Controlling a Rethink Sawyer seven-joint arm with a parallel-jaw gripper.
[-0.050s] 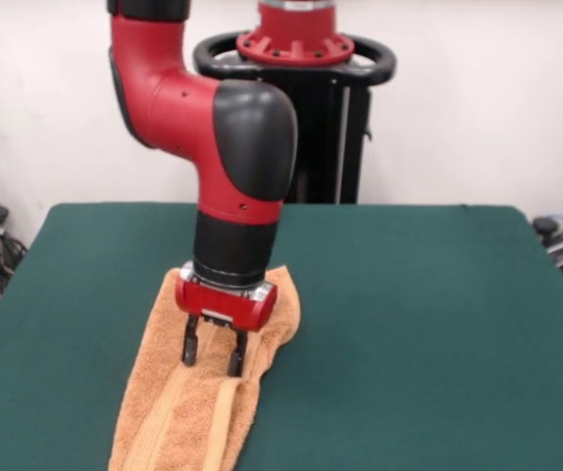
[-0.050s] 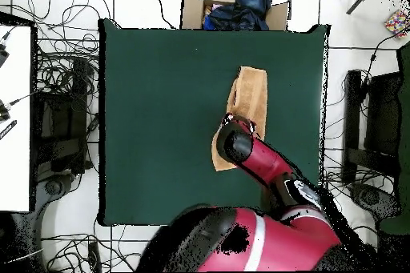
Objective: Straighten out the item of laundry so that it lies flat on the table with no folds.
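Clearly folded lengthwise, the towel [image 1: 169, 412] wants peeling toward three o'clock; the hand [image 1: 213, 355], fingers spread, should pinch only its top layer.

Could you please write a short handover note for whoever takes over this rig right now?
Pincer: open, fingers pointing down onto the towel, nothing gripped.
Towel: on the green table, running lengthwise away from the robot, bunched narrow with long folds along it; in the overhead view the arm hides the towel's middle.
Done: no sign of flattening yet.
Left: spread the folded sides outward until it lies flat with no creases.
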